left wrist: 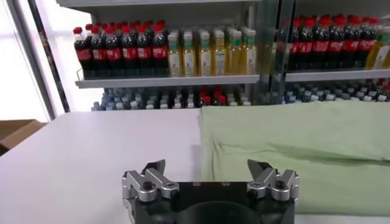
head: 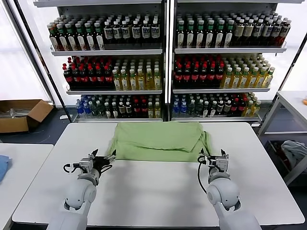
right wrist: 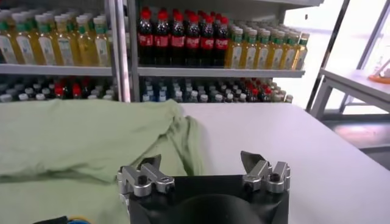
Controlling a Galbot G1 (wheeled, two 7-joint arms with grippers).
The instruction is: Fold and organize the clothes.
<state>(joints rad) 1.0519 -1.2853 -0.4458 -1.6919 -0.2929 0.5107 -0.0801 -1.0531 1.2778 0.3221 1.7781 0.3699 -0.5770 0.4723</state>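
A light green shirt [head: 158, 141] lies flat on the far middle of the white table [head: 158, 191], plain side up, folded, with a sleeve bunched at its right edge. My left gripper [head: 104, 157] is open and empty just off the shirt's near left corner. My right gripper [head: 211, 157] is open and empty just off the shirt's near right corner. The shirt shows beyond the open left gripper [left wrist: 206, 167] in the left wrist view [left wrist: 304, 152]. It shows beyond the open right gripper [right wrist: 201, 162] in the right wrist view [right wrist: 85, 143].
Shelves of bottles [head: 168, 62] stand behind the table. A cardboard box [head: 21, 115] sits on the floor at far left. A second table [head: 19, 163] with a blue item is at left. Another table [head: 292, 103] stands at right.
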